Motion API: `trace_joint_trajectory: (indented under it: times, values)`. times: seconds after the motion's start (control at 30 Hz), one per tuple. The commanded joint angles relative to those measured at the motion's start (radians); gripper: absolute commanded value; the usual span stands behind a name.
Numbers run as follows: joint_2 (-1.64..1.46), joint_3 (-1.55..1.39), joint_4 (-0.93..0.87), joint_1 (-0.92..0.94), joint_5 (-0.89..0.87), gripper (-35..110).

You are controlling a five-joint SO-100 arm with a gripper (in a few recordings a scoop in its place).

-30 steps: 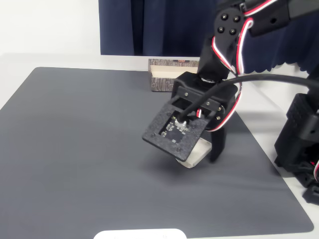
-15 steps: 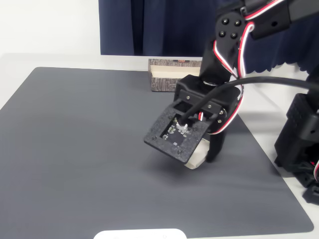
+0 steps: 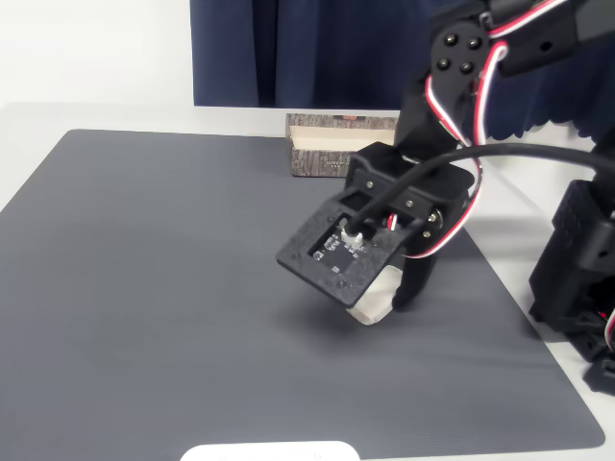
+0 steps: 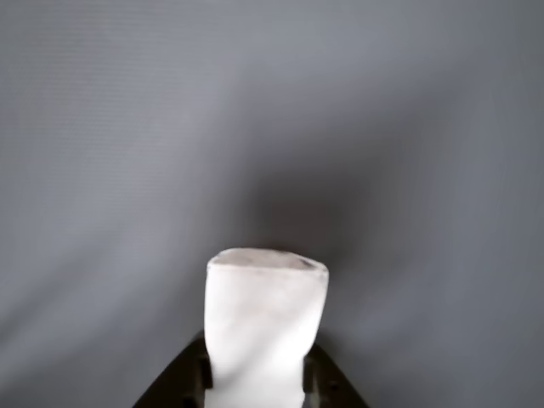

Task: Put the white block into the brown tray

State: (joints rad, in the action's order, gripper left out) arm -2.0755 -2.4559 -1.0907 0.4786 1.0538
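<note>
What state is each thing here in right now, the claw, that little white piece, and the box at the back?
gripper: shut on the white block, down at the mat.
white block: clamped between the fingers, sticking out past them, down at the mat.
brown tray: upright at the mat's far edge, partly hidden by the arm; contents cannot be told.
grey mat: lying flat on the table.

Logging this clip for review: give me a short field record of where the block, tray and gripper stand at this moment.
gripper: shut on the white block, down at the grey mat
white block: held between the fingers, its end sticking out past them
brown tray: at the mat's far edge, behind the arm, partly hidden
block in tray: not yet
flat white object: at the near edge
</note>
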Motion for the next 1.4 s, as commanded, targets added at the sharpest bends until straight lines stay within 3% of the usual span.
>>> trace_joint_trajectory:
  times: [0.0, 0.27, 0.47, 0.77, 1.37]
  values:
    - [-0.048, 0.011, -0.023, -0.003, -0.040, 2]
    - [-0.067, 0.106, -0.032, -0.008, -0.196, 0]
    - [0.017, 0.267, -0.040, 0.032, -0.206, 0]
    - [0.236, 0.675, -0.222, 0.235, -0.206, 0]
    - [0.666, 1.296, -0.325, 0.638, -0.144, 0]
